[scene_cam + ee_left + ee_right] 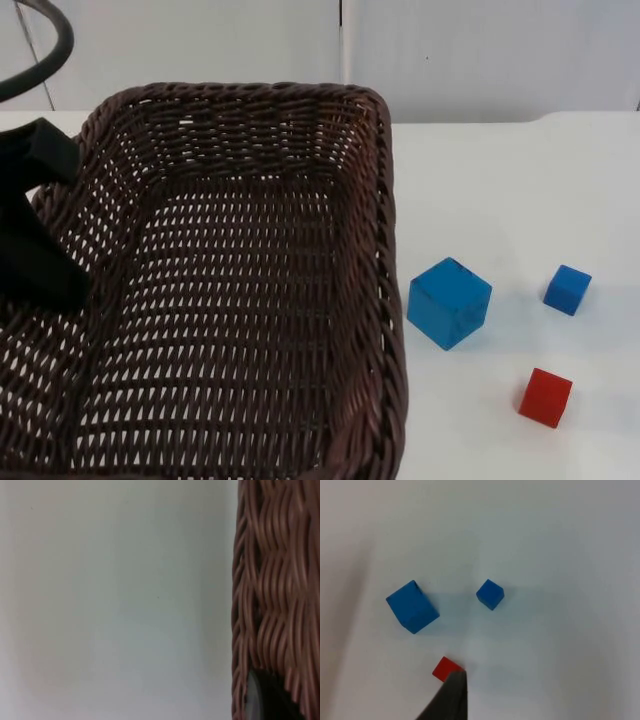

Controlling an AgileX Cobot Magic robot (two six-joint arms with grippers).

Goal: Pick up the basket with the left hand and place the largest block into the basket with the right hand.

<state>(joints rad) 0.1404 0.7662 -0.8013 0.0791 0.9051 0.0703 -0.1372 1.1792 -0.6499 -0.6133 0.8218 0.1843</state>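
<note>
The dark brown wicker basket (386,210) hangs above the table, close under the top camera, and it is empty. My left gripper (50,280) is shut on its left rim, and the woven wall (275,580) shows up close in the left wrist view. The largest block, a blue cube (449,302) (412,606), sits on the white table just right of the basket. My right gripper (451,697) hovers high above the blocks, near the small red cube (446,668), and holds nothing.
A small blue cube (567,289) (490,594) lies right of the large one. The red cube (545,397) lies in front of them. The grey partition wall (480,50) closes off the table's far edge.
</note>
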